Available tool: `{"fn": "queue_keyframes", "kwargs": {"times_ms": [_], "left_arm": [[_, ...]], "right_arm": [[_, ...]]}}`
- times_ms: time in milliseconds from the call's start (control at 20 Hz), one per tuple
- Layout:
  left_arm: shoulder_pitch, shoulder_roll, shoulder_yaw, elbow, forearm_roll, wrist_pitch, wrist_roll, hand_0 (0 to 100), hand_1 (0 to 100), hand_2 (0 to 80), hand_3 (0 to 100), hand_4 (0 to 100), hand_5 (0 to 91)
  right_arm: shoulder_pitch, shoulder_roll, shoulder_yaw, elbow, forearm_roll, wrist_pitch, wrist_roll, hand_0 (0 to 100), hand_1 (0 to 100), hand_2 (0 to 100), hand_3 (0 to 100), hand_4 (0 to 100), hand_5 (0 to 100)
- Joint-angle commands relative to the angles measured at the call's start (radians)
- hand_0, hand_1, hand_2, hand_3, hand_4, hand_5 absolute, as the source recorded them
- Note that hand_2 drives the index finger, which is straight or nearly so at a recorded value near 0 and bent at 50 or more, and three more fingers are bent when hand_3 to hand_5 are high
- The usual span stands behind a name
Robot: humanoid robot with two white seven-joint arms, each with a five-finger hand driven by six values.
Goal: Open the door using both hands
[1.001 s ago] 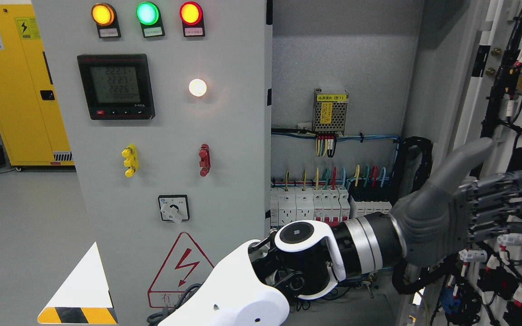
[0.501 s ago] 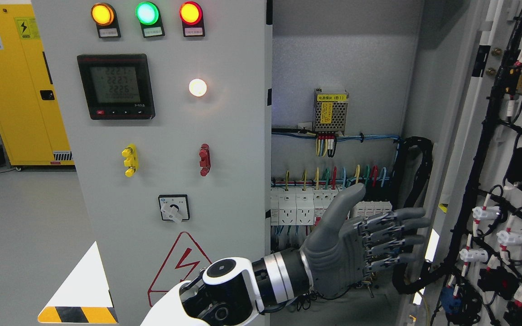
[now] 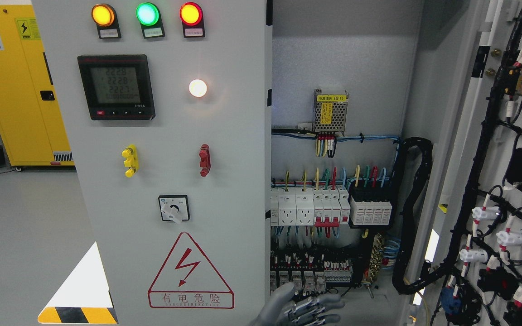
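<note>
Yellow cabinet [image 3: 16, 81]: we saw it at far left, standing on the floor behind the switchboard, well apart from the hand.
Striped marker [image 3: 79, 294]: white triangle with a yellow-and-black base, low on the left edge of the left door.
Left door [image 3: 238, 190]: grey and shut, facing us flat, filling the left half of the view.
Lamps: amber [image 3: 103, 14], green [image 3: 147, 13] and red [image 3: 190, 13] in a row along the top of the left door, all lit.
Meter [image 3: 116, 87]: black frame under the amber and green lamps, with three rows of digits too small for us to read.
White lamp [image 3: 197, 88]: lit, just right of the meter.
Handles: yellow one [image 3: 129, 160] and red one [image 3: 204, 160], level with each other at mid-door.
Switch [image 3: 173, 208]: rotary knob on a black plate, below and between the two handles.
Warning sign [image 3: 190, 271]: red triangle with a lightning bolt, under the switch.
Left hand [image 3: 299, 309]: only the hand showed, at the bottom edge just right of the left door's edge. The thumb pointed up and the fingers [image 3: 329, 304] lay stretched out to the right, loose and gripping nothing, touching neither door.
Inside: power supply [image 3: 331, 111] on the back wall, a row of breakers [image 3: 308, 206] below it, and a black cable loop [image 3: 413, 213] to the right.
Right door [image 3: 496, 131]: swung wide open to the far right, its wired inner face turned toward us, well apart from the hand.
</note>
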Motion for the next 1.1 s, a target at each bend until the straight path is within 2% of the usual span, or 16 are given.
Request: {"fn": "queue_keyframes", "kwargs": {"times_ms": [0, 200, 300, 350, 551, 701, 801, 951, 1051], "left_arm": [[0.346, 0.099, 0.030, 0.058, -0.338, -0.134, 0.003, 0, 0, 0.0, 0, 0, 0.0], [0.464, 0.093, 0.036, 0.294, -0.345, -0.269, 0.011, 0, 0, 0.0, 0, 0, 0.0], [0.486, 0.030, 0.068, 0.498, -0.343, -0.335, 0.011, 0, 0, 0.0, 0, 0, 0.0], [0.490, -0.012, 0.114, 0.626, -0.343, -0.360, 0.009, 0, 0, 0.0, 0, 0, 0.0], [0.471, -0.180, 0.313, 1.058, -0.348, -0.365, 0.003, 0, 0, 0.0, 0, 0, 0.0], [0.444, -0.249, 0.329, 1.253, -0.346, -0.360, 0.018, 0, 0, 0.0, 0, 0, 0.0], [0.434, -0.281, 0.328, 1.359, -0.348, -0.354, 0.084, 0, 0, 0.0, 0, 0, 0.0], [0.432, -0.309, 0.328, 1.457, -0.348, -0.342, 0.269, 0, 0, 0.0, 0, 0, 0.0], [0.432, -0.332, 0.328, 1.514, -0.348, -0.310, 0.353, 0, 0, 0.0, 0, 0, 0.0]], "right_arm": [[0.001, 0.000, -0.001, 0.002, 0.000, 0.001, -0.027, 21, 7, 0, 0, 0, 0], [0.001, -0.002, -0.001, 0.002, 0.000, 0.001, -0.027, 21, 7, 0, 0, 0, 0], [0.001, -0.002, -0.001, 0.004, 0.000, -0.001, -0.027, 21, 7, 0, 0, 0, 0], [0.001, -0.002, -0.001, 0.002, 0.000, -0.001, -0.027, 21, 7, 0, 0, 0, 0], [0.002, -0.002, -0.001, 0.002, 0.000, -0.001, -0.025, 21, 7, 0, 0, 0, 0], [0.004, 0.000, -0.001, 0.004, 0.000, -0.001, -0.024, 21, 7, 0, 0, 0, 0], [0.004, 0.000, -0.001, 0.004, 0.000, -0.001, -0.024, 22, 7, 0, 0, 0, 0], [0.005, 0.000, -0.001, 0.004, 0.000, -0.002, -0.022, 22, 7, 0, 0, 0, 0], [0.005, 0.000, -0.001, 0.004, 0.000, -0.002, -0.022, 22, 7, 0, 0, 0, 0]]}}
